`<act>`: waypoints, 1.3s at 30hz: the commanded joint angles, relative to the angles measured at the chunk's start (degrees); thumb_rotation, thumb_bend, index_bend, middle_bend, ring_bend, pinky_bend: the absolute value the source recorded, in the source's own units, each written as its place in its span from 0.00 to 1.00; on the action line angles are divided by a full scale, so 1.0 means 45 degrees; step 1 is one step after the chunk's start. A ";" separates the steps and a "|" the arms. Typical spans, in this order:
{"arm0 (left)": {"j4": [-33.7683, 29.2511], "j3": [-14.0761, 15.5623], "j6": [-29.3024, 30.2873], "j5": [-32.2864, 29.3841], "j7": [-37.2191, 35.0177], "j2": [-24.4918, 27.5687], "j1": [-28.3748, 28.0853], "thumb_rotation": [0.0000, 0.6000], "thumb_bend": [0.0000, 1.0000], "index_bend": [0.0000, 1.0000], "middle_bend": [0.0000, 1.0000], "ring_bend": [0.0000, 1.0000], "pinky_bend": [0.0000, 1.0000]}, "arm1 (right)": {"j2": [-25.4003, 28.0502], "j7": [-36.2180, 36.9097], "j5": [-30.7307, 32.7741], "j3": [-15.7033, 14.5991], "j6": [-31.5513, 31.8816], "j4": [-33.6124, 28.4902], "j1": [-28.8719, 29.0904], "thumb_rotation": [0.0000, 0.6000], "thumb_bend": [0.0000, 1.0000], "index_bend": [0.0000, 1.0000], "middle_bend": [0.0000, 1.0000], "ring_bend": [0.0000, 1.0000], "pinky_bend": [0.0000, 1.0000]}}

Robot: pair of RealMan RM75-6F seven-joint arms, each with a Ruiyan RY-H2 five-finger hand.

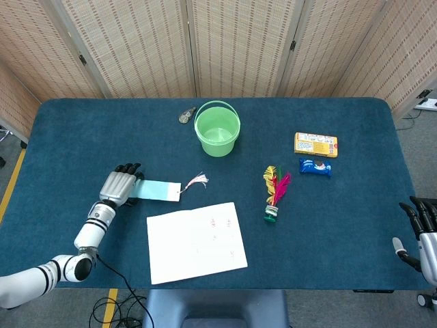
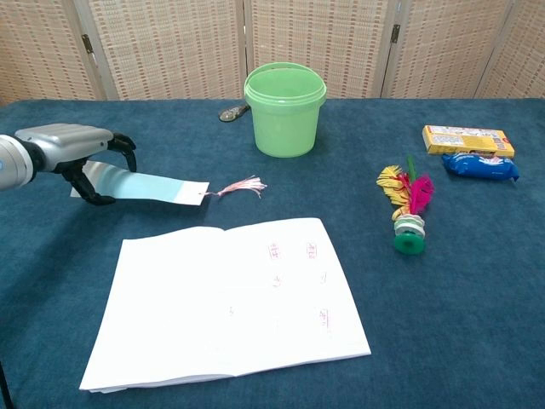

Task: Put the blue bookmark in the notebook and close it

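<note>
My left hand [image 1: 118,186] [image 2: 81,152] pinches the left end of the light blue bookmark [image 1: 158,189] [image 2: 151,186]. That end is raised off the table while the pink tassel [image 1: 197,181] [image 2: 239,186] trails on the cloth. The open white notebook [image 1: 196,240] [image 2: 227,300] lies flat in front of the bookmark, near the table's front edge. My right hand [image 1: 422,229] shows only at the far right edge of the head view, off the table, holding nothing, its fingers partly curled.
A green bucket [image 1: 217,128] [image 2: 285,107] stands at the back centre with a small metal object [image 1: 185,115] beside it. A feather shuttlecock [image 1: 274,193] [image 2: 408,210] lies right of the notebook. A yellow box [image 1: 315,144] and a blue packet [image 1: 315,166] lie further right.
</note>
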 commanded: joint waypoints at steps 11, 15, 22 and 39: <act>-0.2417 -0.0242 0.0337 0.3344 -0.2826 0.1560 0.0007 1.00 0.32 0.37 0.10 0.10 0.17 | 0.0112 -0.0155 -0.0079 0.0022 0.0077 -0.0110 -0.0007 1.00 0.26 0.16 0.09 0.09 0.14; -0.3358 -0.0119 0.0729 0.4753 -0.3459 0.1984 -0.0058 1.00 0.32 0.38 0.10 0.10 0.17 | 0.0137 -0.0205 -0.0093 0.0015 0.0076 -0.0160 -0.0009 1.00 0.26 0.16 0.09 0.09 0.14; -0.5101 0.0401 0.1467 0.7086 -0.4278 0.2723 -0.0091 1.00 0.32 0.38 0.10 0.10 0.17 | 0.0178 -0.0217 -0.0101 0.0005 0.0160 -0.0194 -0.0071 1.00 0.26 0.16 0.09 0.09 0.14; -0.6256 0.1823 0.1688 1.0976 -0.3729 0.1977 -0.0582 1.00 0.32 0.40 0.11 0.10 0.16 | 0.0203 -0.0057 -0.0104 -0.0023 0.0224 -0.0094 -0.0156 1.00 0.26 0.16 0.09 0.09 0.14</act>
